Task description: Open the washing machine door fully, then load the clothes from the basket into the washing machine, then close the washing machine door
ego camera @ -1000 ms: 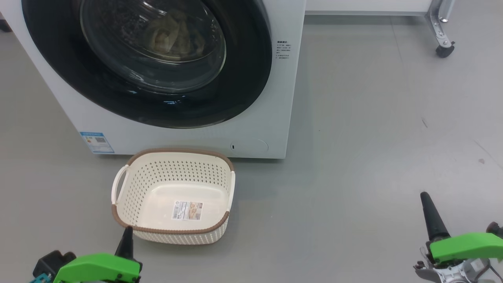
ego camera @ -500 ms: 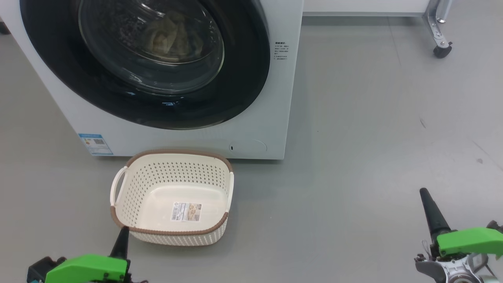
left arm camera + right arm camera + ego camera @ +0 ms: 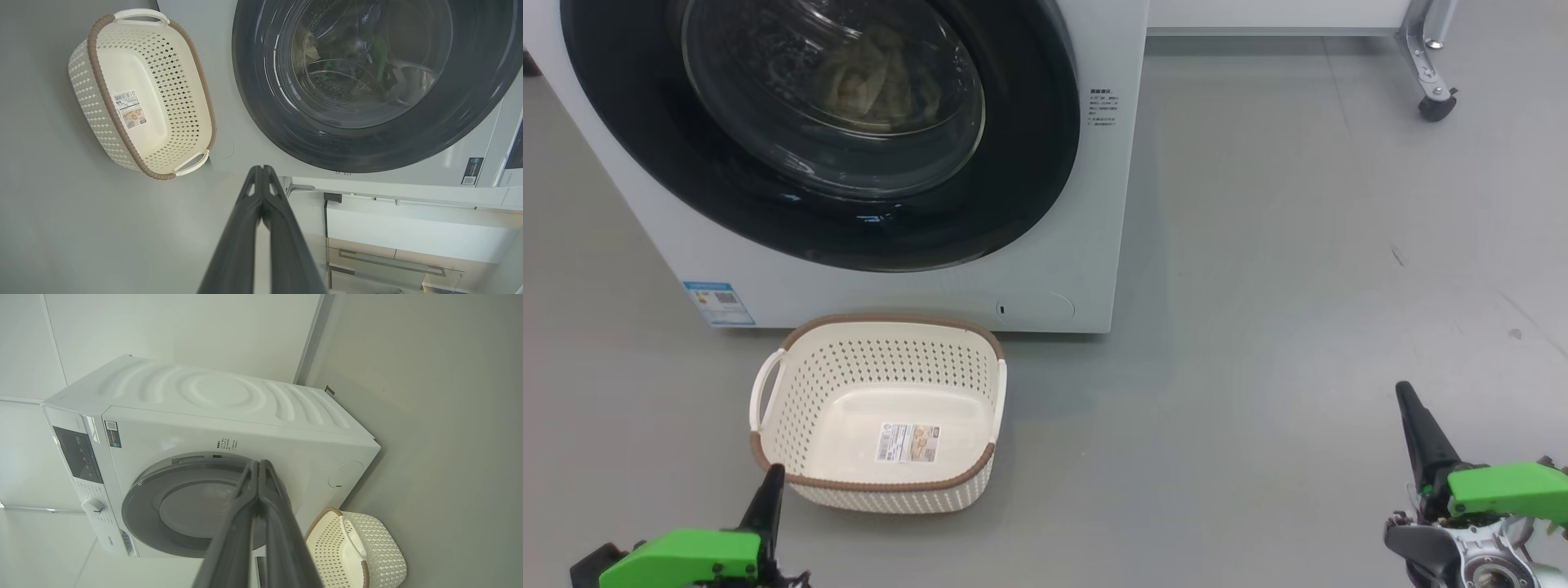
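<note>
Washing machine door (image 3: 1029, 163) in the head view sits closed flat against the white washing machine (image 3: 1111, 204). Its black frame and glass bowl face the camera. The clothes (image 3: 874, 77) show as pale crumpled fabric behind the glass, inside the drum. The basket (image 3: 882, 490) stands on the grey floor (image 3: 1258, 327) just in front of the machine, its bare bottom showing the label sticker (image 3: 908, 441). Small blue label (image 3: 717, 302) low on the machine front. Left hand (image 3: 772, 478) at lower left, fingers pressed together, tip near the basket's brown rim (touching or just in front, can't tell). Right hand (image 3: 1409, 408) at lower right, fingers together, holding nothing, well apart from basket and machine. A caster wheel (image 3: 1433, 106) sits at top right.

Left wrist view: left hand (image 3: 261, 169) has its two dark fingers closed against each other, nothing between them, and points toward the machine's front edge. The basket (image 3: 90, 94) is tilted in this view and sits beside the door (image 3: 265, 122).

Right wrist view: right hand (image 3: 258, 463) has its fingers closed together and empty. The whole machine (image 3: 224, 396) shows beyond them with its control panel (image 3: 77, 453) and knob (image 3: 93, 505). The door (image 3: 143, 506) is closed flush, the basket (image 3: 384, 555) by the machine's lower front.
</note>
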Robot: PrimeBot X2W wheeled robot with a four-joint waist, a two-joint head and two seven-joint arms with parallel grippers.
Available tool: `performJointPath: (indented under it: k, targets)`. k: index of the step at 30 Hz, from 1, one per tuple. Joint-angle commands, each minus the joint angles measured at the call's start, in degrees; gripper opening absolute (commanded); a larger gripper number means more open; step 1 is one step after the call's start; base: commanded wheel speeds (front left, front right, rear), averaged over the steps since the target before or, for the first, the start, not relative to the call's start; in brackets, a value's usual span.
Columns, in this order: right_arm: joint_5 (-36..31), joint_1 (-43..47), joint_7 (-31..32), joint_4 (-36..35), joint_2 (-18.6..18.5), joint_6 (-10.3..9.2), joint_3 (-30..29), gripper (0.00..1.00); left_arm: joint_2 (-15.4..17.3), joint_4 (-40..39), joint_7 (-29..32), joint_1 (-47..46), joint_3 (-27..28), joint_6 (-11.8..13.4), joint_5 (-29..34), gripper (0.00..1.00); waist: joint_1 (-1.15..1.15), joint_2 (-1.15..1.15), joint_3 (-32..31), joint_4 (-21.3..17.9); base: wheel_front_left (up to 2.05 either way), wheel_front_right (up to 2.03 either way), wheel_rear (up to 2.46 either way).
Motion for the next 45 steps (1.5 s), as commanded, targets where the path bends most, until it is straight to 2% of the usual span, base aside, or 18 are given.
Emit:
performJointPath:
  k: [1,18,45]
  targets:
    - [1.99,-3.39,0.6,-1.41,-1.44,-0.15,0.75,0.0,0.34,-1.57,0.46,-3.25,2.59,-0.66,-1.61,0.0,0.0,0.0,-0.03,-0.04,0.0,0.0,0.0]
    - [12.96,-5.62,2.5,0.92,-1.53,-0.17,0.47,0.0,-0.57,-0.78,2.87,-3.72,6.41,-3.14,-11.03,0.0,0.0,0.0,-0.29,-0.44,0.0,0.0,0.0]
    - [12.45,-5.67,2.99,0.96,-1.1,-0.17,-0.13,0.0,-0.86,-0.77,3.2,-3.75,6.82,-3.14,-10.68,0.0,0.0,0.0,-0.3,-0.44,0.0,0.0,0.0]
